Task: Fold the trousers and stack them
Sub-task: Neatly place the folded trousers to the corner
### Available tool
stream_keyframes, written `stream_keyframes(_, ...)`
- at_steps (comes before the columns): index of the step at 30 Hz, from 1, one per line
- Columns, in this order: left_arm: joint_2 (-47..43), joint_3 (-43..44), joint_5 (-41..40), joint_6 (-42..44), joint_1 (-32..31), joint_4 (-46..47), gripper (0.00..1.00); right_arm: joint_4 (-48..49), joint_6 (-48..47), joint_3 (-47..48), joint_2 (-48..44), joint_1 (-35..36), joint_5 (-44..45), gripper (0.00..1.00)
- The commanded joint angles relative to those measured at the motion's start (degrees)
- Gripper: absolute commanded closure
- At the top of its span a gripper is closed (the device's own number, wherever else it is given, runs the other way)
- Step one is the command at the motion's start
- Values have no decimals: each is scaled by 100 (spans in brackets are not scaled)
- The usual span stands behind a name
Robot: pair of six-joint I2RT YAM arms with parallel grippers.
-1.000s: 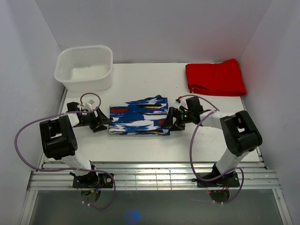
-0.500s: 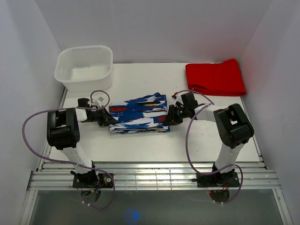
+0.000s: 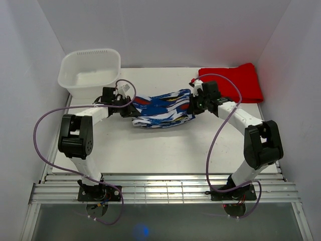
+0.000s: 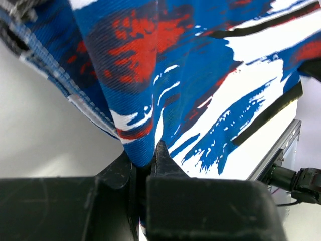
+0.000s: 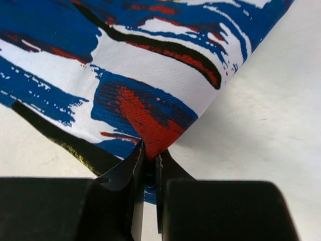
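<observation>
White tabletop (image 3: 150, 155) between pale walls carries everything. Folded into a compact bundle, the trousers (image 3: 163, 109) hang between the two grippers, sagging in the middle and apparently lifted off the surface. Left gripper (image 4: 145, 160) is pinched tight on a fold at one short end; right gripper (image 5: 149, 155) is clamped on a red-printed corner at the other. Folding looks done, so this reads as the stacking step. Red folded garment (image 3: 230, 83) lies just beyond the right gripper, a white tub (image 3: 90, 73) behind the left one. Next, both arms probably need to travel together toward the red pile, with even tension so the fold holds
</observation>
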Motion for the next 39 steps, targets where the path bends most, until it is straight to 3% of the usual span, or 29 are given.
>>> stream_keyframes(1, -33, 738, -142, -292, -344, 610, 100, 148, -832, 498, -440, -323, 706, 92)
stream_keyframes(10, 1363, 2680, -265, -898, -1302, 2078, 100, 613, -1509, 1561, -186, -1764, 777, 92)
stream_keyframes(17, 3586, 5711, -423, -1477, -1873, 3104, 100, 1394, -1773, 2440, 463, -2792, 943, 92)
stream_keyframes(19, 4401, 6705, -808, -1628, -2128, 3474, 100, 1493, -1826, 2607, 648, -2995, 1014, 92)
stream_keyframes(20, 4684, 7047, -1019, -1628, -2224, 3598, 87, 1554, -1870, 2687, 754, -3083, 1284, 92)
stream_keyframes(21, 5018, 7921, -1230, -1524, -2391, 3660, 69, 1781, -1974, 2774, 981, -3275, 1470, 92)
stream_keyframes(22, 5343, 8208, -1659, -1445, -2453, 3774, 28, 1948, -2019, 2793, 1122, -3390, 1628, 92)
stream_keyframes(24, 5794, 8378, -1978, -1103, -2541, 3986, 2, 2134, -2168, 2993, 1675, -3689, 2033, 92)
stream_keyframes(27, 5305, 7495, -1812, -803, -2411, 3722, 2, 2029, -2283, 3328, 2607, -3936, 2245, 92)
stream_keyframes(28, 4981, 6881, -1786, -872, -2323, 3800, 2, 1986, -2309, 3468, 2818, -3971, 2219, 92)
stream_keyframes(29, 4638, 5640, -1482, -925, -2252, 4053, 2, 2020, -2370, 3496, 3142, -4006, 2158, 92)
stream_keyframes(32, 3529, 3947, -1076, -1126, -1936, 3908, 2, 1706, -2468, 3846, 3696, -3998, 2000, 92)
stream_keyframes(33, 3066, 3600, -630, -1179, -1770, 3881, 2, 1512, -2442, 3987, 3795, -3980, 1964, 92)
stream_keyframes(36, 2299, 2328, -390, -1242, -1515, 3775, 2, 1448, -2345, 3980, 3831, -3954, 2139, 92)
stream_keyframes(39, 1516, 1640, -213, -1014, -1339, 3284, 2, 1598, -2441, 3874, 3638, -3962, 2262, 91)
